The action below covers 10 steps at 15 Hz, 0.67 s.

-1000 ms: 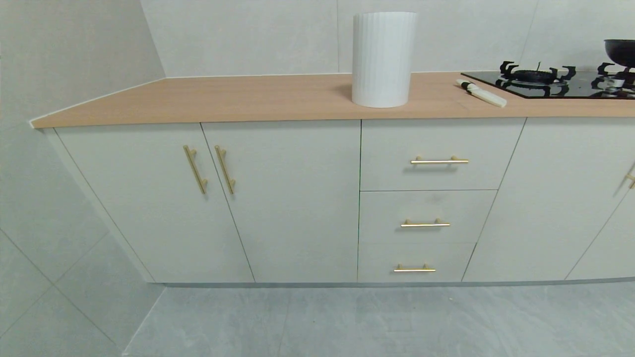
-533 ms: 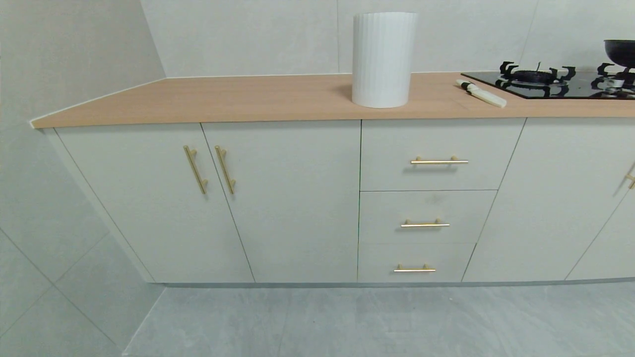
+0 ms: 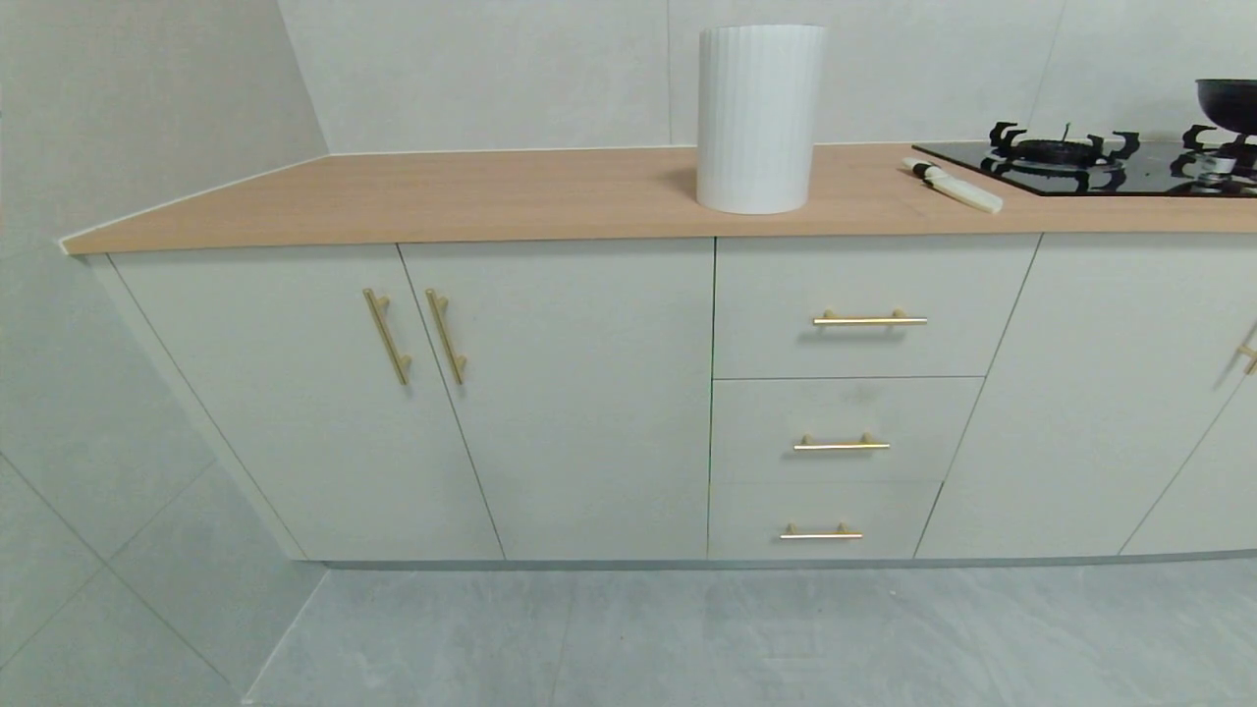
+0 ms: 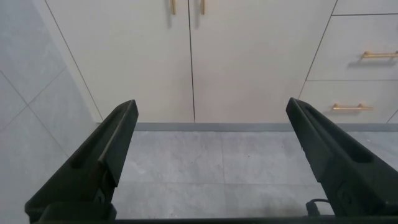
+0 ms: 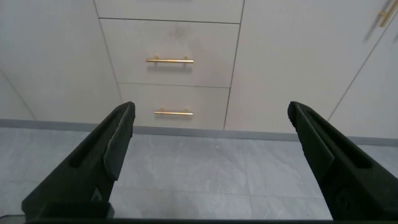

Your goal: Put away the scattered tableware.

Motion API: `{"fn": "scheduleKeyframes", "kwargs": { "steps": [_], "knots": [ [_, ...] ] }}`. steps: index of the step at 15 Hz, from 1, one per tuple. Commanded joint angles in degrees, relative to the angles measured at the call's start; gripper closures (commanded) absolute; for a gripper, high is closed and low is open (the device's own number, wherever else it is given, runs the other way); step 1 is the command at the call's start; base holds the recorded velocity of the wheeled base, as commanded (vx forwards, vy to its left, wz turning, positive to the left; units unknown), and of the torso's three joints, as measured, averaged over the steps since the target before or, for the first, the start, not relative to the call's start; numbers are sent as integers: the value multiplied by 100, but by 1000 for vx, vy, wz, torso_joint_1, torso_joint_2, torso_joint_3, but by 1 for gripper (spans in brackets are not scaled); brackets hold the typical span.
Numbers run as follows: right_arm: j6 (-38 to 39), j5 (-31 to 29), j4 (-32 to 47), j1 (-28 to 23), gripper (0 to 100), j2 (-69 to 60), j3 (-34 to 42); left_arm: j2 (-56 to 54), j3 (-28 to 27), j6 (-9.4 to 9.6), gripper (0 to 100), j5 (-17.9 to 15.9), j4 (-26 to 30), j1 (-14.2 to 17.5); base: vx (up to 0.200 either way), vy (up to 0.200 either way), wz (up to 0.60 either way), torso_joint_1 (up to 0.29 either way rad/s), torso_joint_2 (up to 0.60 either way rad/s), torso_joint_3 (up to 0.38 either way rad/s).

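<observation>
A knife (image 3: 953,185) with a cream handle and a black band lies on the wooden countertop (image 3: 471,196), just left of the hob. A tall white ribbed cylinder (image 3: 758,118) stands on the counter near the middle. My left gripper (image 4: 211,109) is open, low above the grey floor, facing the double cabinet doors (image 4: 186,56). My right gripper (image 5: 211,112) is also open, low before the drawer stack (image 5: 171,62). Nothing is between either pair of fingers.
A black gas hob (image 3: 1090,157) with a dark pan (image 3: 1229,98) sits at the counter's right. Below are shut cabinet doors with gold handles (image 3: 417,334) and three shut drawers (image 3: 854,319). A tiled wall closes off the left side.
</observation>
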Motion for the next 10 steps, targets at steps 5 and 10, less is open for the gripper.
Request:
{"fn": "scheduleKeyframes", "kwargs": {
  "steps": [5, 10],
  "knots": [
    [33, 33, 29, 4, 0, 18, 11, 0, 0, 8, 0, 2, -1, 4, 0, 0, 0, 0, 0, 0],
    [51, 42, 20, 4, 0, 18, 11, 0, 0, 17, 0, 2, -1, 4, 0, 0, 0, 0, 0, 0]
  ]
}}
